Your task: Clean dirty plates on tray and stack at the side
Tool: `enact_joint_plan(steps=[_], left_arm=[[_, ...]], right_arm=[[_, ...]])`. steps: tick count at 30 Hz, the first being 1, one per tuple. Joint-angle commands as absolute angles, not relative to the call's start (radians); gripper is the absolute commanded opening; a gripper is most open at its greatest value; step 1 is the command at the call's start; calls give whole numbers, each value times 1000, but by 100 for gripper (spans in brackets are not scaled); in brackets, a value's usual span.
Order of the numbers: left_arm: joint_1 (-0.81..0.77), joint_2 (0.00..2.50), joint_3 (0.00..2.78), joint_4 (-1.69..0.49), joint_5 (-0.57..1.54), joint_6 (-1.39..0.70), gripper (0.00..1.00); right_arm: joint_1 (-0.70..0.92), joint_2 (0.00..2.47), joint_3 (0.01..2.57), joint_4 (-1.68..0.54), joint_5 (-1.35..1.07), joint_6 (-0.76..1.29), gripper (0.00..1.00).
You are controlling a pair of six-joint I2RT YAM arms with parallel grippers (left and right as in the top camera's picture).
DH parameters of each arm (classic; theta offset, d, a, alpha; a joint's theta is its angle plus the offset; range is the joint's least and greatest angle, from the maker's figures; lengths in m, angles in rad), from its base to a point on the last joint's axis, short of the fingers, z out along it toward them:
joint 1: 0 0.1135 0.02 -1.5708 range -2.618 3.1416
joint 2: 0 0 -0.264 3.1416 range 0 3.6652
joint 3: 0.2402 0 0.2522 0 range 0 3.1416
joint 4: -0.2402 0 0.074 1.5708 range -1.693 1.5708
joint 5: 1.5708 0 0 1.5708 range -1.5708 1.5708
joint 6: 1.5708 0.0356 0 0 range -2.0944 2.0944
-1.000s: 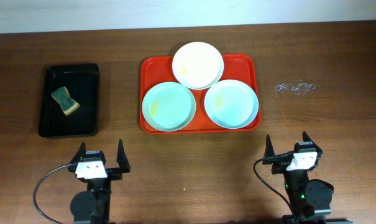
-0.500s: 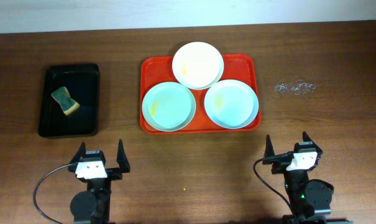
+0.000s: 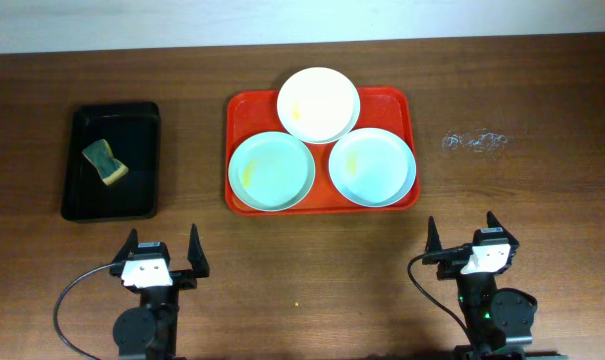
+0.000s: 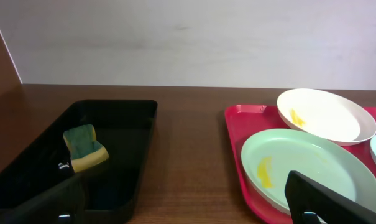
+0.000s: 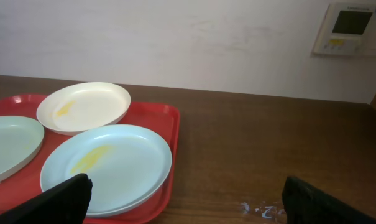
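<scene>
The red tray [image 3: 394,100] lies at the table's middle back. On it are a white plate [image 3: 318,104] at the back, a pale blue-green plate [image 3: 272,171] front left and another [image 3: 372,167] front right, each with a yellow smear. My left gripper [image 3: 164,246] and right gripper [image 3: 463,232] are open and empty near the front edge, well short of the tray. The left wrist view shows the tray [image 4: 236,124], the white plate [image 4: 324,115] and the left plate [image 4: 306,168]. The right wrist view shows the tray [image 5: 169,124], the white plate [image 5: 83,107] and the right plate [image 5: 107,167].
A black tray [image 3: 113,161] at the left holds a green and yellow sponge [image 3: 105,162], which also shows in the left wrist view [image 4: 84,147]. A whitish smear [image 3: 474,141] marks the table right of the red tray.
</scene>
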State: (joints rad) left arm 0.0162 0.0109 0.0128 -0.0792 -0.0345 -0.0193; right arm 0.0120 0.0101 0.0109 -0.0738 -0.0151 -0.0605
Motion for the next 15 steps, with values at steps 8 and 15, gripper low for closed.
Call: enact_joint_plan(steps=[8, 15], left_arm=[[22, 6, 9, -54, 121, -15, 99], [22, 7, 11, 464, 406, -15, 99]], right_arm=[[20, 4, 6, -79, -14, -64, 99], [20, 4, 6, -79, -14, -64, 99]])
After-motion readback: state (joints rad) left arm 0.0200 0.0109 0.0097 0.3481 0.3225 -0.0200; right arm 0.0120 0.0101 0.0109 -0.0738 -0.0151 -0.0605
